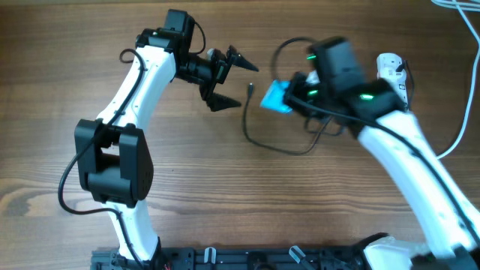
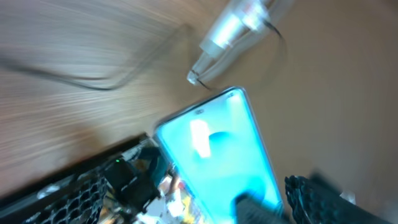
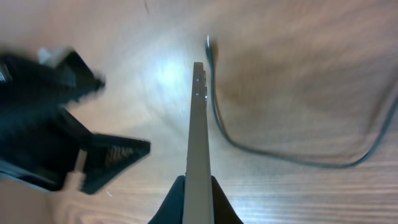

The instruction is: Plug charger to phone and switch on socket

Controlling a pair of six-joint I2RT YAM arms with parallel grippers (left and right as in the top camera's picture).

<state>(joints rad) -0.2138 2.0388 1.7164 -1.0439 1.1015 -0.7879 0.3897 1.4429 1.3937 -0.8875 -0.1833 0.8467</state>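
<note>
My right gripper [image 1: 294, 96] is shut on the phone [image 1: 275, 97] and holds it above the table, its teal screen tilted. In the right wrist view the phone [image 3: 198, 118] stands edge-on between the jaws [image 3: 198, 190]. The charger's black cable [image 1: 279, 145] loops on the table, and its plug tip [image 1: 249, 87] lies just left of the phone; the tip also shows in the right wrist view [image 3: 209, 45]. My left gripper [image 1: 241, 81] is open and empty, its fingertips facing the phone [image 2: 217, 155]. The socket [image 1: 390, 67] lies at the far right, partly hidden by my right arm.
A thicker white cable [image 1: 471, 90] runs down the table's right edge. A blurred white shape [image 2: 230, 28] with a cable loop shows beyond the phone in the left wrist view. Bare wooden tabletop [image 1: 45, 90] lies to the left.
</note>
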